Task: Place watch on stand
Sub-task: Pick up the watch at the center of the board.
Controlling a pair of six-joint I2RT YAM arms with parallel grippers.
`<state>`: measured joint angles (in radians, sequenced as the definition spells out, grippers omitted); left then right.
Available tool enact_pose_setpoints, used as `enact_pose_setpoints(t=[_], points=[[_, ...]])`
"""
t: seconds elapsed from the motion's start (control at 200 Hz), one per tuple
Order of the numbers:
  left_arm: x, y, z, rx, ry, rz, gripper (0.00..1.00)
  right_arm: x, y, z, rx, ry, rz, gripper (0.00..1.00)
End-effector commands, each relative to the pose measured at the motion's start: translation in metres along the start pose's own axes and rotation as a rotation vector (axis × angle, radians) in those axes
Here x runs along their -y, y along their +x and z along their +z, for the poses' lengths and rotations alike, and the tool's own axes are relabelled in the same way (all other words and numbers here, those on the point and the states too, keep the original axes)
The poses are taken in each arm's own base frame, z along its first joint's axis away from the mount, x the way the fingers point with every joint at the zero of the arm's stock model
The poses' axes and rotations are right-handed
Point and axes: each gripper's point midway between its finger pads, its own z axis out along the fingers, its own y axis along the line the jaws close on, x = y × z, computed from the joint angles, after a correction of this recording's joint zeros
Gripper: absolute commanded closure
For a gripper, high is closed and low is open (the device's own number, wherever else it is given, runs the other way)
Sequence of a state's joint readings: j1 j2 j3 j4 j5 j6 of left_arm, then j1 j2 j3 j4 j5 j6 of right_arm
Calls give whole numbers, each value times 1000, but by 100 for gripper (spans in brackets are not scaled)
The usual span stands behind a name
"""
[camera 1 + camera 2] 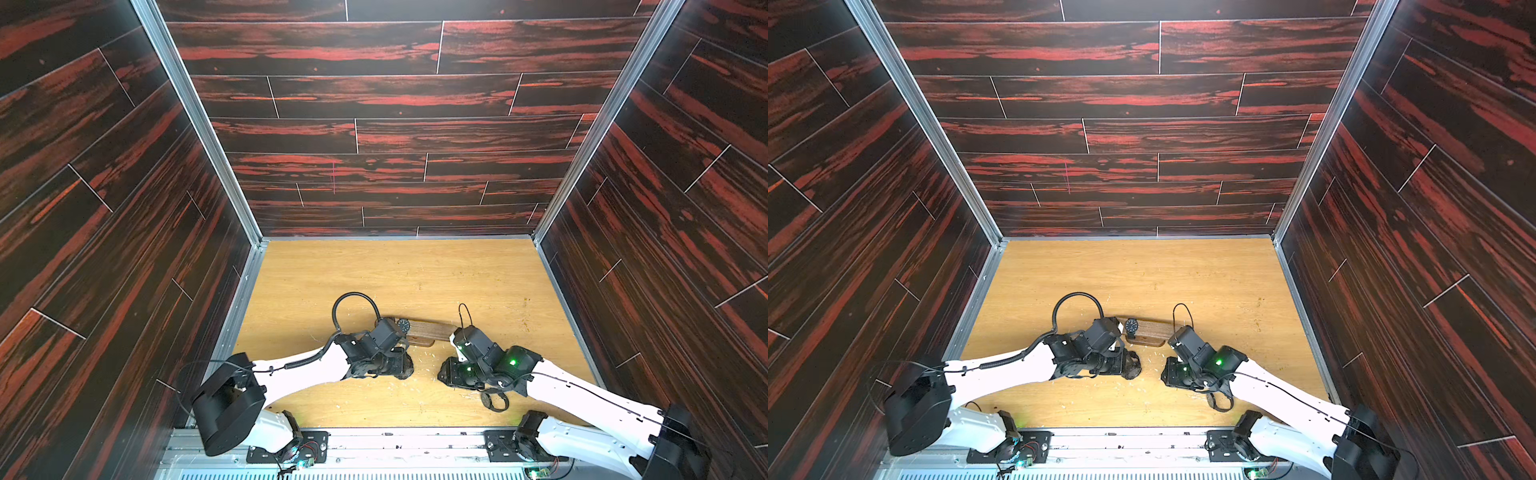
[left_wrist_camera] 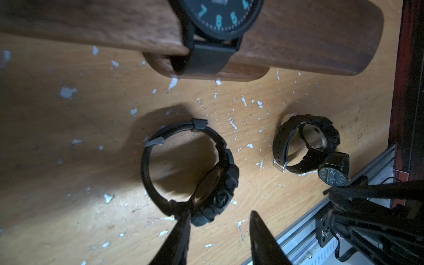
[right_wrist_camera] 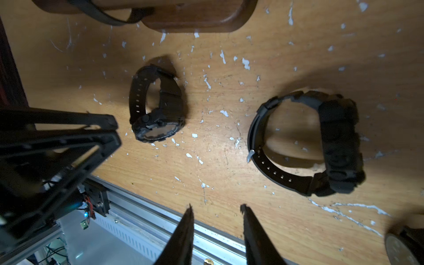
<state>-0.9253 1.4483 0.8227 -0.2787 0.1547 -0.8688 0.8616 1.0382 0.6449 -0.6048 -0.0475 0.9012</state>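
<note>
I'm looking at a light wooden tabletop [image 1: 415, 274] flecked with white chips [image 2: 232, 124]. The dark wooden stand [image 1: 430, 329] sits mid-table. Nearer than it, a chunky black watch [image 2: 190, 174] lies on edge at left. To its right lies a second chunky watch [image 2: 305, 144], with a slim dark-dialled watch [image 2: 333, 175] just beside it.

Watches [image 2: 220, 18] [image 2: 226, 183] [image 2: 330, 135] [image 2: 332, 175]: four. Stand [image 2: 298, 34]: one. Robot arms [image 1: 299, 368] [image 1: 582, 390]: two.

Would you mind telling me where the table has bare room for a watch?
The table is bare from the stand back to the rear wall. The near strip is crowded: both arms and loose watches lie there.
</note>
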Motion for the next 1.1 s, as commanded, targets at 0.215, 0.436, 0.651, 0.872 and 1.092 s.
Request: enact_pose_setpoints(t=[0.215, 0.436, 0.651, 0.872, 1.092], points=[[15, 4, 16, -52, 26, 21, 57, 4, 1, 0, -24, -17, 23, 62], [16, 8, 28, -85, 16, 24, 57, 3, 0, -1, -32, -26, 16, 63], [17, 11, 34, -106, 13, 24, 65, 4, 0, -2, -38, -26, 16, 63], [19, 10, 36, -109, 22, 25, 80, 5, -1, -2, -37, -26, 17, 63], [28, 5, 26, -90, 42, 29, 92, 5, -3, -3, -33, -29, 20, 63]])
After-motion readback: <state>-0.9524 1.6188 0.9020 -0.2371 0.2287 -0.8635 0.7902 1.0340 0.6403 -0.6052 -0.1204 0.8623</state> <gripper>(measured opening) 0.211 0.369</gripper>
